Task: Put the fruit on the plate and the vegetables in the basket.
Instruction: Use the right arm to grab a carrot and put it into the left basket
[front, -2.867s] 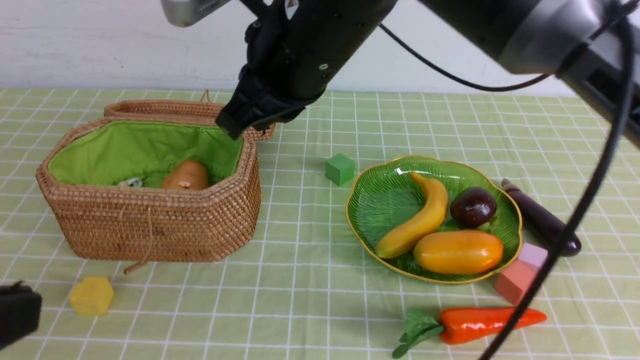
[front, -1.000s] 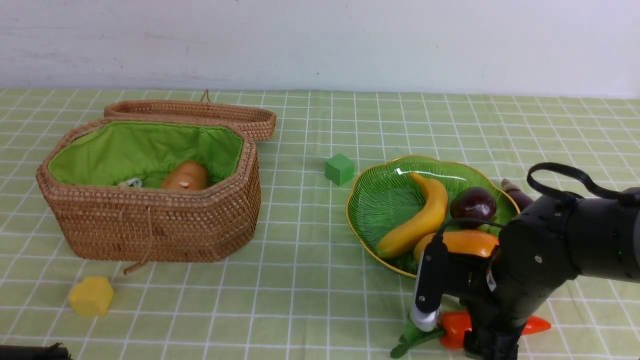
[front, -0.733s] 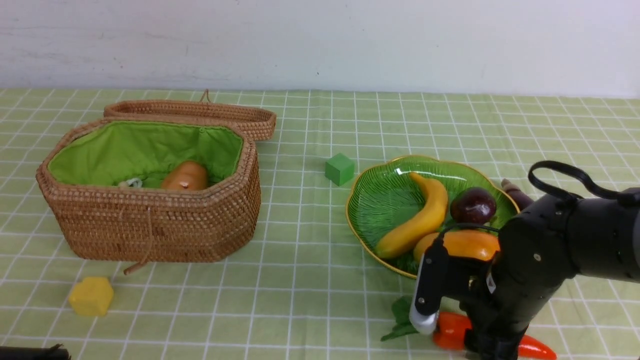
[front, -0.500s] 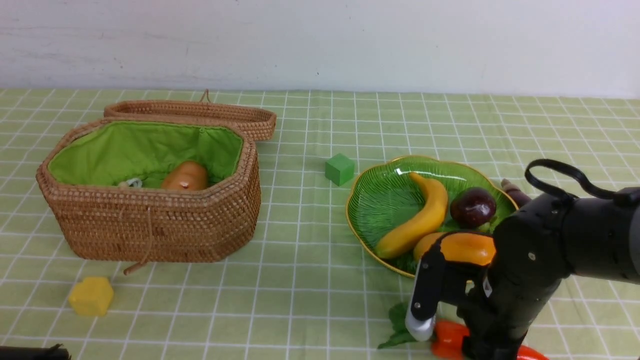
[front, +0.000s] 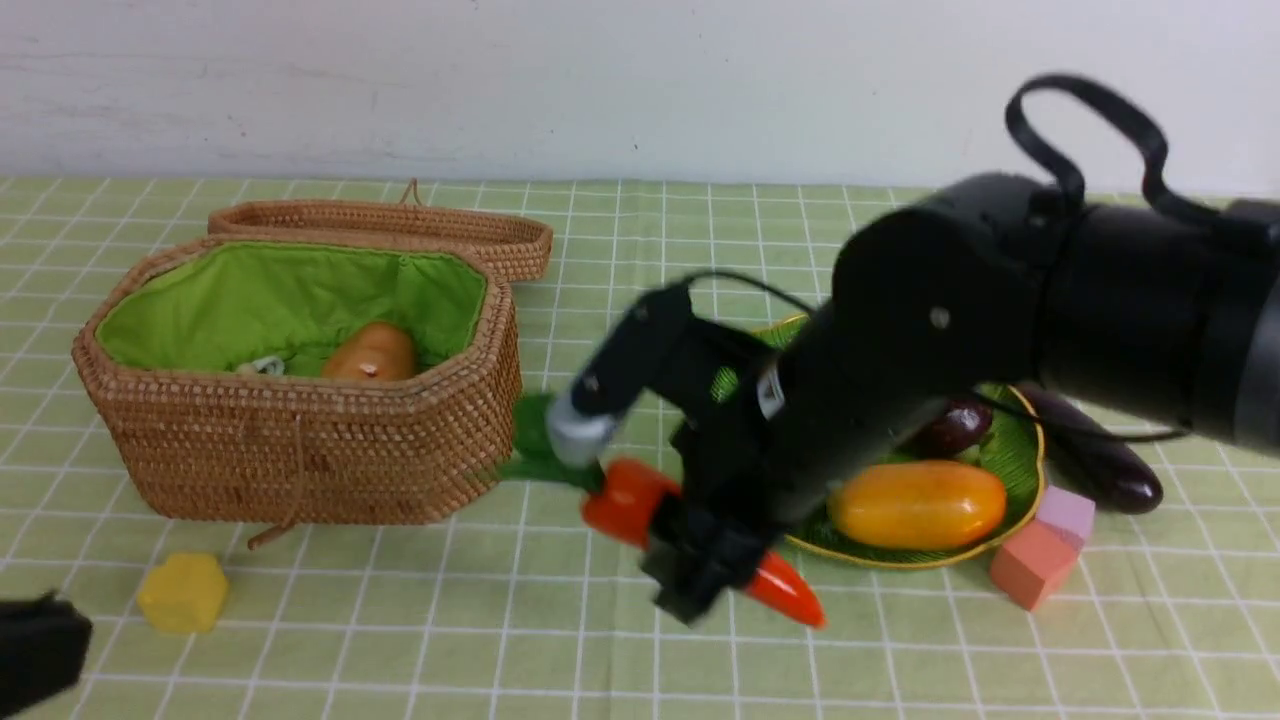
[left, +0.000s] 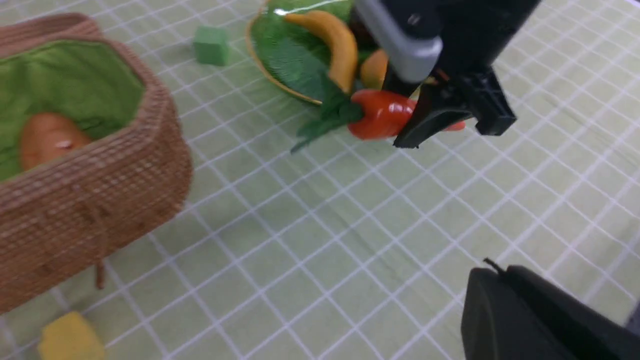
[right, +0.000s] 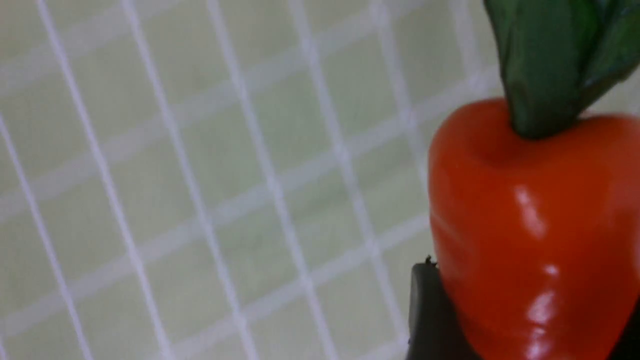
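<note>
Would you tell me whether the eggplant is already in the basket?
No, the eggplant lies beside the plate, well away from the basket.

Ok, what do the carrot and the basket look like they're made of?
Carrot: probably moulded plastic, glossy, judging by sharp highlights on its orange skin. Basket: woven wicker or rattan, matte brown, coiled rows showing; green cloth lining, softly creased.

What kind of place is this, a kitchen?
Probably not a kitchen; more likely a robot practice table. A green checked cloth lies under a bare white wall, the carrot looks like shiny plastic, and toy blocks such as the yellow block sit among the food.
</note>
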